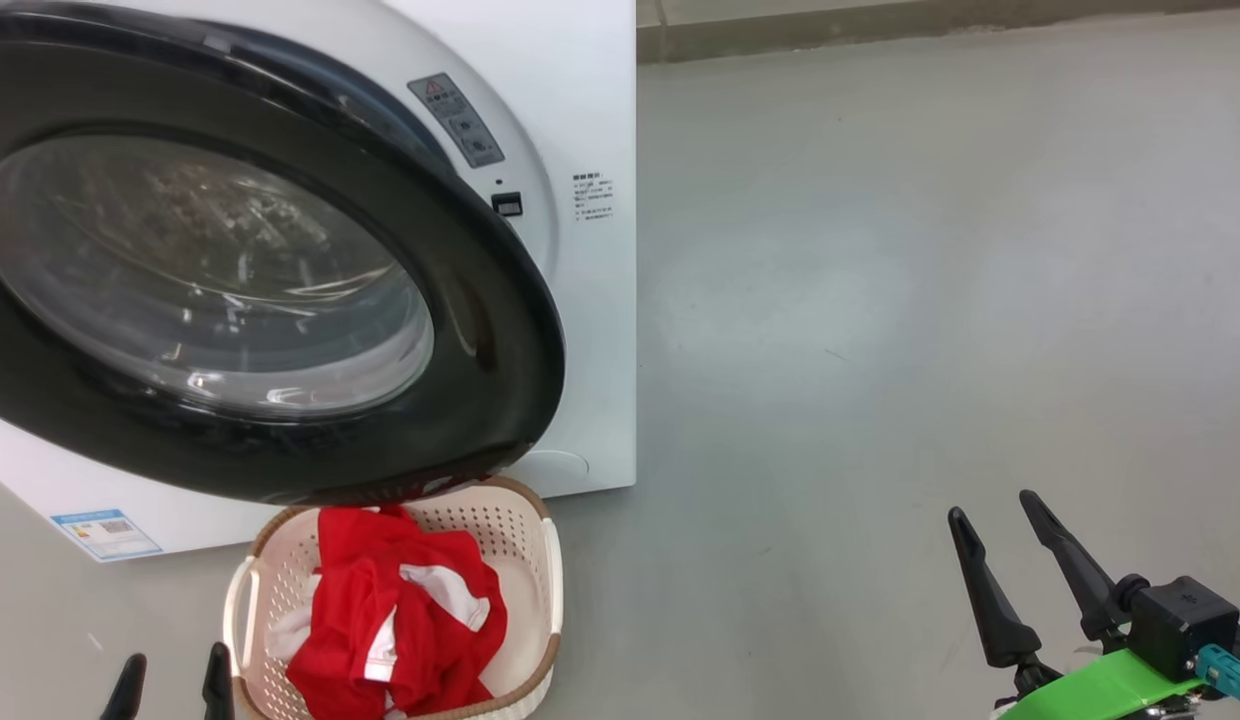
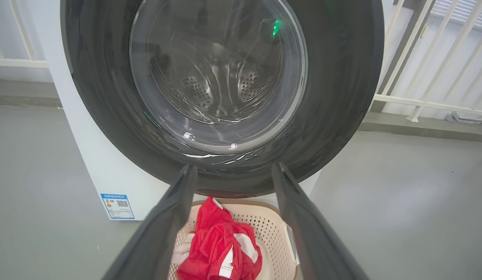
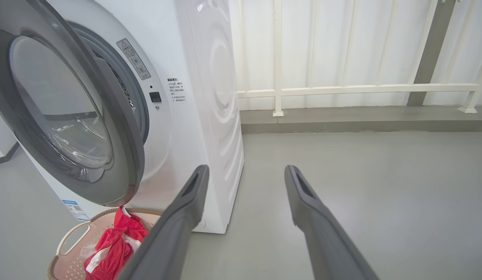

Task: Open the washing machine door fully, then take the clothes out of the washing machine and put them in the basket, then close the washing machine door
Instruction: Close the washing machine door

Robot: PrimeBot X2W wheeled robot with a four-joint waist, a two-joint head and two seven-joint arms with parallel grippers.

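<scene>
The washing machine (image 1: 590, 100) stands at the left, and its door (image 1: 480, 330) hangs partly swung out, the black rim reaching over the basket (image 1: 525, 545). Red and white clothes (image 1: 380, 590) lie heaped inside the basket on the floor in front of the machine. My left gripper (image 1: 177, 655) is open just left of the basket; in the left wrist view, the left gripper (image 2: 234, 166) faces the door (image 2: 334, 97), with the clothes (image 2: 213, 245) below. My right gripper (image 1: 992, 505) is open and empty over bare floor at the right. Through the glass I see bare steel drum.
A blue label (image 1: 105, 533) sits low on the machine front. A raised kerb (image 3: 342, 120) and a white railing (image 3: 342, 90) run behind the machine. Grey floor (image 1: 930, 300) spreads to the right of the machine.
</scene>
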